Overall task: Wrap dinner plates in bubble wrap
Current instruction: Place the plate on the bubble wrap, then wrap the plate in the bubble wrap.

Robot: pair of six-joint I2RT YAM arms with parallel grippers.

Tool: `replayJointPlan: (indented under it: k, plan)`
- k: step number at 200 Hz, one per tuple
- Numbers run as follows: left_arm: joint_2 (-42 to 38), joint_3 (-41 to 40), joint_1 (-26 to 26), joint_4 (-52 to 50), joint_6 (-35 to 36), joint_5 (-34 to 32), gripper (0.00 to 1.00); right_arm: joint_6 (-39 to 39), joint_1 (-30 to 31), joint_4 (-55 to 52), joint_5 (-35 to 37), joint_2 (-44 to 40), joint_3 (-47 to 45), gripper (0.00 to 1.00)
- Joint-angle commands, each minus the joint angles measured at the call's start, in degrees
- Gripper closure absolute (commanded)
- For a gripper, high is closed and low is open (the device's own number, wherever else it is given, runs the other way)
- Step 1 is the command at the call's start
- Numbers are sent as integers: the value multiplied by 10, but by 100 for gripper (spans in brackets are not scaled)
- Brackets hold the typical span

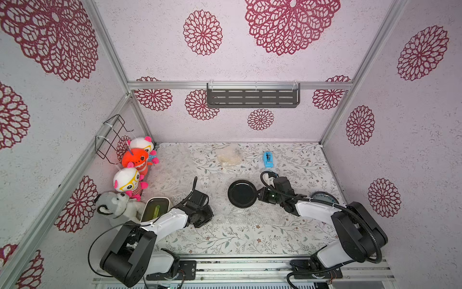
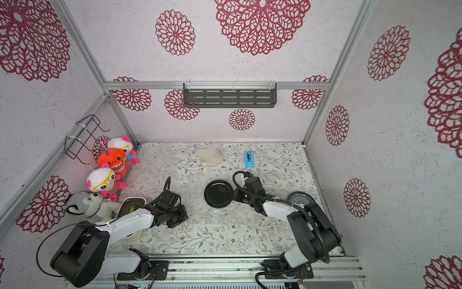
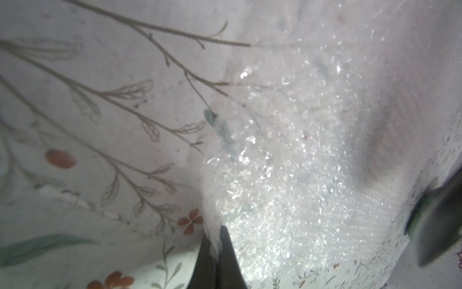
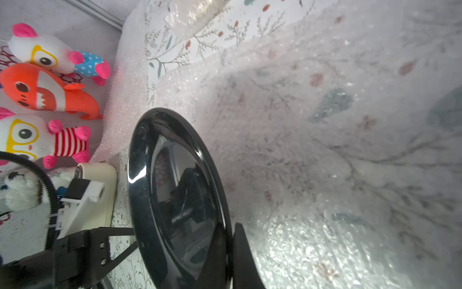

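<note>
Left hand pinches bubble wrap; blue-grey plate half hidden.

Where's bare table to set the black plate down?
Bare cloth: the front strip on the near side of the bubble wrap, and the back right corner past the tape dispenser. Crowded: the left edge, with toys and a container.
</note>
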Motion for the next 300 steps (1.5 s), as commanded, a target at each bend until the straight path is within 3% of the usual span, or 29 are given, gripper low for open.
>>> replayJointPlan:
  k: [1,26,105,115,121,144,157,177,202,223,244,271,300]
  plan:
    - [-16,3,-5,-40,-5,-17,100,-4,5,-16,-33,30,36,100]
    - [-17,0,-7,-39,-7,-16,100,19,8,-10,-64,69,55,100]
    - [-17,11,-12,-45,-4,-9,100,38,8,-63,-20,124,85,100]
    - [-21,16,-14,-42,1,-2,100,39,8,-67,-17,124,85,90]
    - [-24,23,-15,-42,4,2,100,39,8,-67,-17,120,85,78]
    - [-38,69,-18,-72,18,13,100,19,8,-63,2,75,80,57]
    - [-39,106,-20,-96,29,14,100,-15,9,-68,38,38,73,38]
    - [-19,152,-21,-136,19,3,100,-85,10,-67,79,-14,56,23]
    - [19,196,-22,-143,7,12,100,-138,12,-33,51,-30,32,20]
    - [57,238,-29,-130,1,25,100,-134,18,6,-16,3,31,26]
    - [101,287,-41,-128,4,21,100,-121,32,26,-26,41,42,29]
    - [166,344,-49,-115,3,21,100,-95,35,138,-67,40,5,26]
    - [215,390,-56,-123,2,18,100,-151,57,216,-102,13,-31,25]
